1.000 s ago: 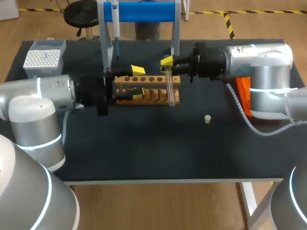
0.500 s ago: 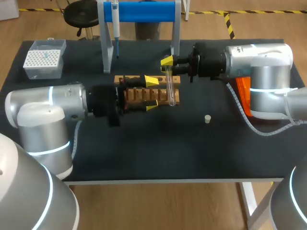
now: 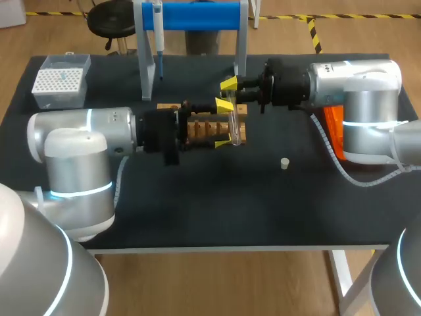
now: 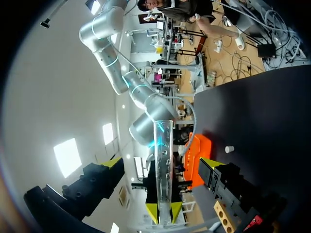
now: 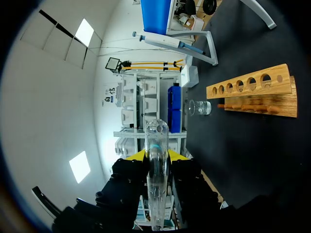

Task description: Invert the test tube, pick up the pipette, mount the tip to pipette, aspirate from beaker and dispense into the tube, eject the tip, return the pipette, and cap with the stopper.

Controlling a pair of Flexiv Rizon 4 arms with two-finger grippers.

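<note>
Your right gripper (image 5: 156,154) is squeezed tight on the test tube (image 5: 156,184), with a yellow tip on each side of the glass. Your left gripper (image 4: 162,164) is spread wide apart, and the tube is between its fingers without touching them. From above, you see the tube held level in the middle of the frame, just by the right end of the wooden rack (image 3: 200,128). The little stopper (image 3: 284,163) lies alone on the table (image 3: 197,204), to the lower right of the tube. The pipette (image 3: 158,33) hangs on the blue stand (image 3: 197,14) at the top, and the tip box (image 3: 59,82) sits at the upper left
</note>
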